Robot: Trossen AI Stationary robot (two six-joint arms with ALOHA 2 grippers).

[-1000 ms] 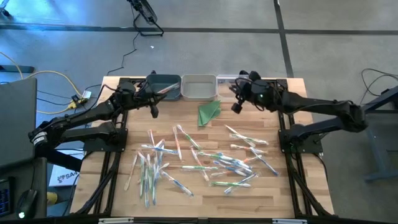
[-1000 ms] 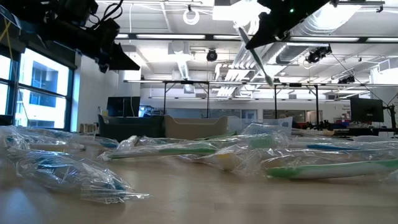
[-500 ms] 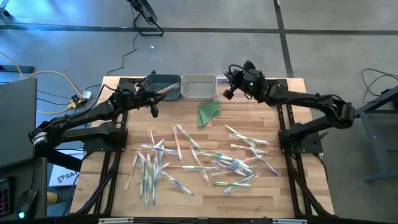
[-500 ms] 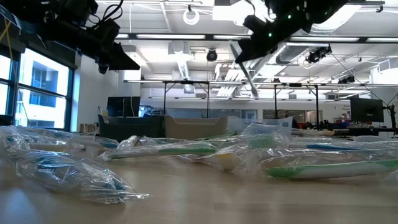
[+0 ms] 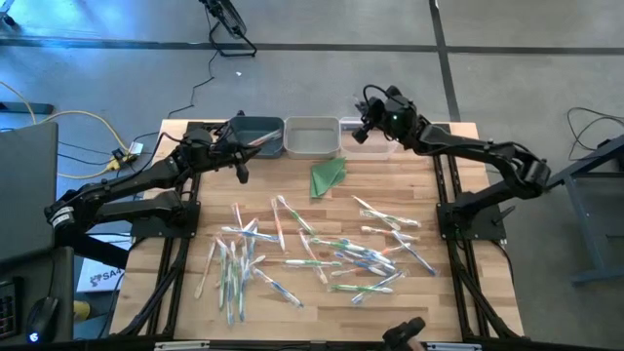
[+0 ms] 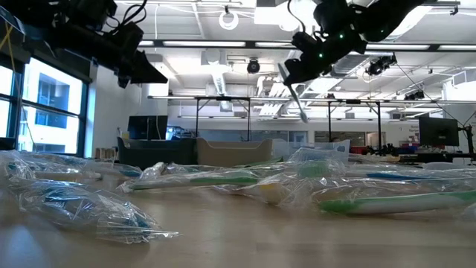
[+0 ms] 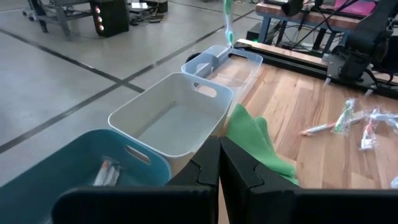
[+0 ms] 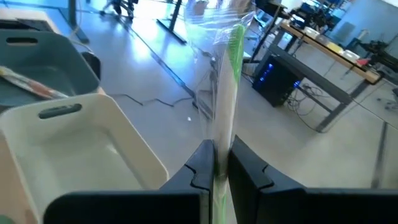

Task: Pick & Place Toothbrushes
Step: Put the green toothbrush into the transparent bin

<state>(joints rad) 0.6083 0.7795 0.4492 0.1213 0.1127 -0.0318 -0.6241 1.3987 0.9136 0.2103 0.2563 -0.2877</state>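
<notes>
The right gripper (image 5: 367,125) hangs over the far edge of the table (image 5: 292,302), its jaws clamped on a wrapped green toothbrush (image 8: 225,87). In the right wrist view the brush runs out straight from between the two fingers (image 8: 200,167), its clear wrapper loose around it. In the low view it hangs slanted below the gripper (image 6: 296,73). Under those jaws sits a clear bin (image 5: 369,146), and beside that a white bin (image 5: 312,137), seen beyond the fingertips in the right wrist view.

The left gripper (image 5: 241,174) waits near the teal bin (image 5: 255,136), its jaws together and holding nothing. Its wrist view shows the teal bin (image 7: 74,168) just ahead of the closed fingers (image 7: 239,165), with a few brushes (image 7: 107,172) lying inside; the white bin (image 7: 171,112) and a green cloth (image 7: 258,146) lie further out from them.

The other toothbrushes (image 5: 312,253) lie scattered across the middle of the table, well apart from both sets of jaws, nearer the front edge.
</notes>
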